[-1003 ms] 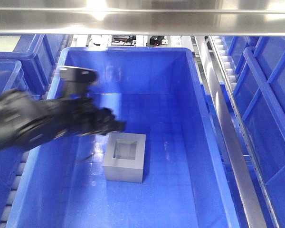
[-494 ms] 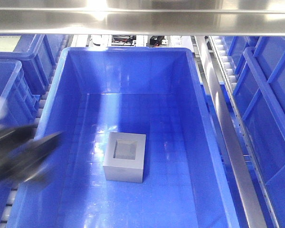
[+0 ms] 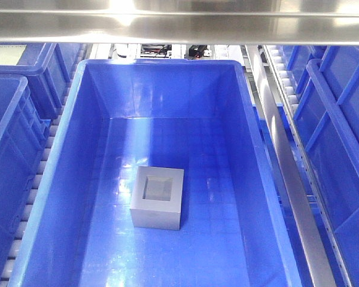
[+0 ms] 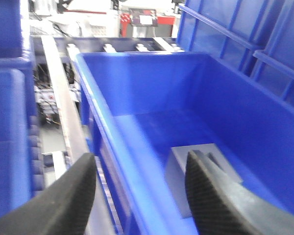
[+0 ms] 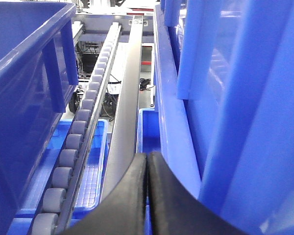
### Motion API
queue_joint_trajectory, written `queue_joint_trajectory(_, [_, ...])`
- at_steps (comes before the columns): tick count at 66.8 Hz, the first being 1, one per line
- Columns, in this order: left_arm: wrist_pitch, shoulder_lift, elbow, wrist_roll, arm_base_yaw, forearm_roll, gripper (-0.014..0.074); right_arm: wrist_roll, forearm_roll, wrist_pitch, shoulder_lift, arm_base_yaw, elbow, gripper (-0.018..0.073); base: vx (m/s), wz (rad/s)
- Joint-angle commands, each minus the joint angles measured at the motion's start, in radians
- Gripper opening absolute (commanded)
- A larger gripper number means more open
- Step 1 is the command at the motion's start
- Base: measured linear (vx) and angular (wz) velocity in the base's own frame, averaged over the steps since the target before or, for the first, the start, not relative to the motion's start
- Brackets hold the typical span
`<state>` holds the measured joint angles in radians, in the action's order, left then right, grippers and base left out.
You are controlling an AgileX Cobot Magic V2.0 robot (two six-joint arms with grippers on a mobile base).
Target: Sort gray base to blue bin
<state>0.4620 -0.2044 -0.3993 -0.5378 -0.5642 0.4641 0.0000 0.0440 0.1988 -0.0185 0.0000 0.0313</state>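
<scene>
Front-facing view shows the gray base [image 3: 158, 205] resting flat on the floor of the blue bin [image 3: 66, 179], recess up. The left claw [image 4: 139, 193] hangs spread over the bin's rim; swinging low, it could clip that wall. The right claw [image 5: 147, 196] is pressed together beside a roller rail [image 5: 83, 132].

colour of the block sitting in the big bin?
Matte gray base, clearest in the exterior front-facing view, inside the blue bin.
</scene>
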Motion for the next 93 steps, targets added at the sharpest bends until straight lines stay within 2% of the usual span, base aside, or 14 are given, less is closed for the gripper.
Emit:
queue_joint_trajectory(1, [-0.056,0.004,-0.022,0.074,-0.006,0.002,0.0377,-0.012,0.008,-0.072,-0.008,-0.005,0.006,-0.0005,0.00,0.00])
queue_joint_trajectory(11, [-0.063,0.001,-0.022,0.091,-0.006,-0.001,0.0336,-0.012,0.008,-0.072,-0.008,-0.005,0.006,-0.0005,0.00,0.00])
queue_joint_trajectory(20, [-0.061,0.001,-0.022,0.091,-0.006,-0.038,0.0280,-0.012,0.008,-0.072,-0.008,-0.005,0.006,-0.0005,0.00,0.00])
queue_joint_trajectory(29, [-0.062,0.001,-0.022,0.092,-0.006,-0.054,0.0144,-0.012,0.008,-0.072,-0.008,-0.005,0.006,-0.0005,0.00,0.00])
queue_joint_trajectory(37, [-0.060,0.001,-0.022,0.092,-0.006,-0.049,-0.0010,-0.012,0.008,-0.071,-0.008,-0.005,0.006,-0.0005,0.00,0.00])
queue_joint_trajectory(83, [-0.053,0.001,-0.010,0.095,-0.005,-0.053,-0.0008,-0.012,0.008,-0.072,-0.008,-0.005,0.006,-0.0005,0.00,0.00])
queue_joint_trajectory(88, [-0.053,0.005,-0.010,0.096,0.021,-0.071,-0.0008,-0.012,0.008,-0.072,-0.008,-0.005,0.006,-0.0005,0.00,0.00])
queue_joint_trajectory(93, [-0.054,0.016,-0.010,0.115,0.080,-0.118,-0.0008,-0.012,0.008,-0.072,-0.008,-0.005,0.006,-0.0005,0.00,0.00])
